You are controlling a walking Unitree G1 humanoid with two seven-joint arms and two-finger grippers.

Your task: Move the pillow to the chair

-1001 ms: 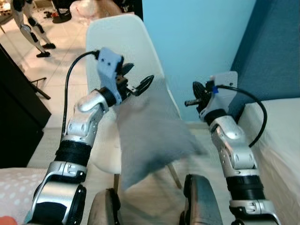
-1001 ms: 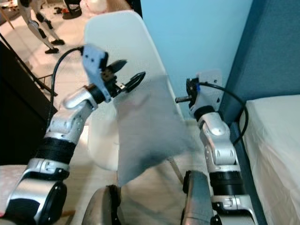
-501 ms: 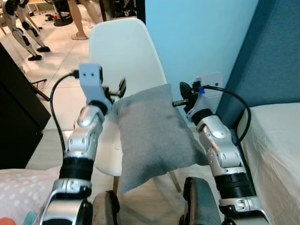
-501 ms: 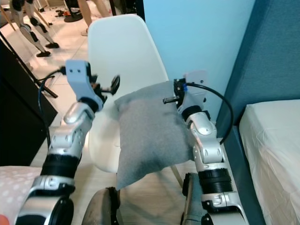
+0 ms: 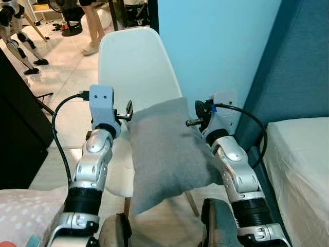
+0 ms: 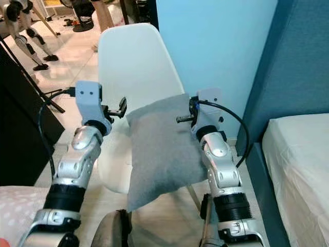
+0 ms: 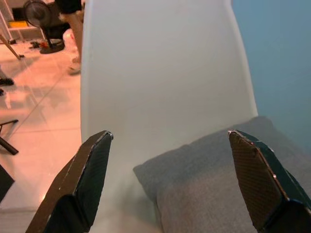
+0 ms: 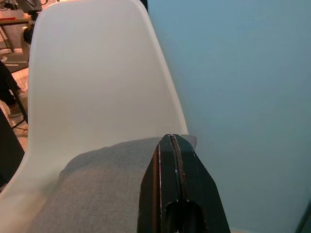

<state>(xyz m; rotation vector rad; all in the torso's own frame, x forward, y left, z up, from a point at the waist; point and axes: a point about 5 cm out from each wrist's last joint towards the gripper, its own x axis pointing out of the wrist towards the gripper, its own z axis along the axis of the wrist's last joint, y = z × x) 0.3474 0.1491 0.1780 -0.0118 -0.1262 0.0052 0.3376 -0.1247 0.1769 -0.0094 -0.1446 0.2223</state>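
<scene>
Left eye view: a grey pillow (image 5: 167,152) was seen draped over the front of a white chair (image 5: 134,67), its upper edge lying against the chair's seat and backrest and its lower corner hanging down past the seat toward the tiled floor (image 5: 61,110). The left gripper (image 7: 170,145) was held just beside the pillow's upper left corner, and in the left wrist view its two black fingers (image 7: 87,187) were spread wide apart, with nothing gripped between them. The right gripper (image 8: 173,145) was placed at the pillow's upper right corner; in the right wrist view its fingers were pressed together, and whether any fabric was pinched between them could not be told. A light blue wall (image 5: 216,46) stood behind the chair, a white bed (image 5: 303,154) lay to the right, and a person's legs (image 5: 92,28) were seen at the far left of the room.
</scene>
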